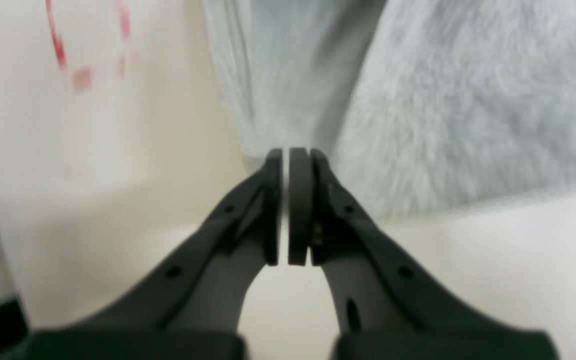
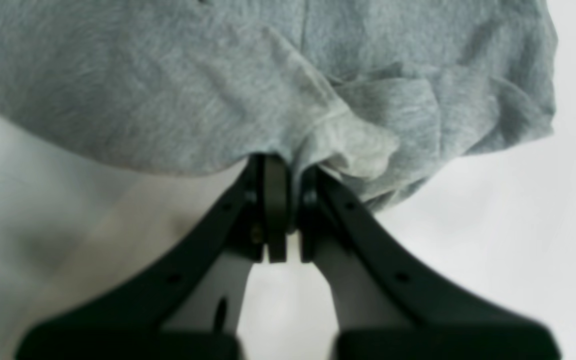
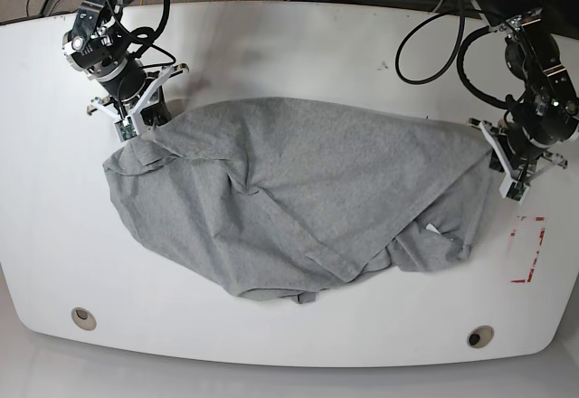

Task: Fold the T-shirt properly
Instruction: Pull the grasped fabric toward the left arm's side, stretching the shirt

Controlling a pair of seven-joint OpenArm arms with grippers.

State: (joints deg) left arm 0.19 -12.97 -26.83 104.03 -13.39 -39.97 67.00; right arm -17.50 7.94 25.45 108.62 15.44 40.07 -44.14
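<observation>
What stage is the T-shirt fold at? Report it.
Done: the right hand has a grip. The left hand is shut but empty near one edge of the T-shirt, the right hand shut on the opposite, bunched edge. In hand: the shirt is held by the right hand on the table, wrinkled. Left: smoothing it flat and every fold.

The T-shirt (image 3: pixel 298 199) is showing as soft heather-grey knit cloth, matt and slightly fuzzy, creasing into rumpled folds. The counter (image 3: pixel 271 45) is looking smooth and white with a faint sheen. The left hand (image 1: pixel 286 155) and the right hand (image 2: pixel 288 165) are appearing as matt black moulded plastic, their pads looking dull and rubbery.
</observation>
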